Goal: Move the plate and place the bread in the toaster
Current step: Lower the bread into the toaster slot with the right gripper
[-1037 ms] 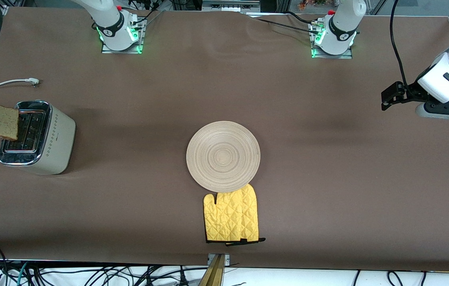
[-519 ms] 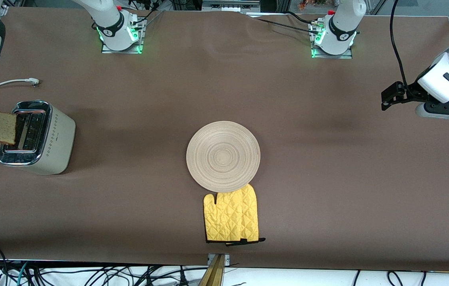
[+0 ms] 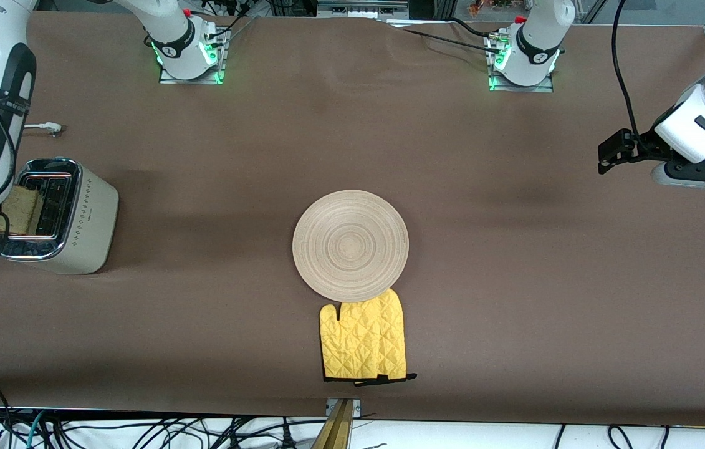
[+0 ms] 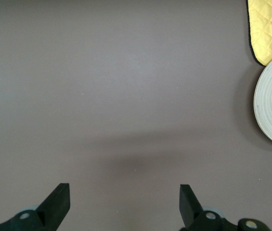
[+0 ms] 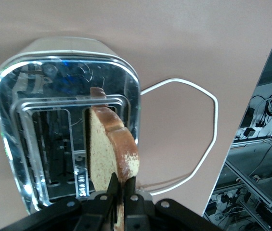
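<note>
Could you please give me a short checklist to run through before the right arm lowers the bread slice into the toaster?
1. Grip: the right gripper is shut on the tan speckled wholegrain bread slice, pinching its upper edge. Ok.
2. Alignment: the bread stands on edge over one slot of the cream-beige toaster with the chrome top. Ok, as far as the right wrist view shows.
3. Depth: most of the slice is above the chrome top. Not ok yet.
4. White cord: loops on the table beside the toaster, away from the slots. Ok.
5. Left gripper: open, over bare table, waiting. Ok.
6. Round beige wooden plate: mid-table, overlapping the yellow oven mitt. Ok.
</note>
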### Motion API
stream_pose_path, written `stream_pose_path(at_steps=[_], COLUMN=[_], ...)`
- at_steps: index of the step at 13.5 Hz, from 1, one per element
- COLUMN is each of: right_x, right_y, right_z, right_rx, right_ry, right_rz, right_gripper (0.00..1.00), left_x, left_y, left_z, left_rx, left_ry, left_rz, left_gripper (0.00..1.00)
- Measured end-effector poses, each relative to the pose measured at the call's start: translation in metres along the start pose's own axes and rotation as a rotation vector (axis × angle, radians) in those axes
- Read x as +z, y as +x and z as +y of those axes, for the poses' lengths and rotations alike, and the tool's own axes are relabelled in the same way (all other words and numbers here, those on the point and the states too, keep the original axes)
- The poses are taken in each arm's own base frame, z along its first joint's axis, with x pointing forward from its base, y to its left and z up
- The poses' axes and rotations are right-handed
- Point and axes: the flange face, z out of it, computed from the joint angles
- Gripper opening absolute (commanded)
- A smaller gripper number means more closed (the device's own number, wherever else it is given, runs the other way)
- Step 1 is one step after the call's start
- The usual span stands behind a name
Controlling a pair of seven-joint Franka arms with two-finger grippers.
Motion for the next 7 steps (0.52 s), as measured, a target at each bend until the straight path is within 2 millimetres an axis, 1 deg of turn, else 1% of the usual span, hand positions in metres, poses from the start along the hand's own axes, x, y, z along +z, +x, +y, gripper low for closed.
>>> stream_pose_path(at_steps=[1, 2, 3, 4, 7], right_x=[0.001, 0.002, 0.004, 0.005, 0.007], right_y=[0.002, 0.003, 0.004, 0.005, 0.008], right_z=[-0.005, -0.007, -0.008, -0.009, -0.009], right_rx=[0.014, 0.026, 0.031, 0.033, 0.038], right_ry=[0.001, 0.001, -0.001, -0.001, 0.017], right_rz=[-0.001, -0.004, -0.007, -0.007, 0.008], right_gripper=[0.3, 0.68, 0.98, 1.0, 1.0], left_x=[-0.002, -0.005, -0.006, -0.006, -0.005], left_y=[0.002, 0.006, 0.009, 0.011, 0.014], left_z=[0.001, 0.002, 0.003, 0.004, 0.003], left_rx=[0.002, 0.005, 0.007, 0.008, 0.008], left_ry=[-0.001, -0.003, -0.004, -0.005, -0.007], left_rz=[0.007, 0.015, 0.018, 0.02, 0.019], left_gripper=[1.0, 1.0, 1.0, 1.0, 1.0])
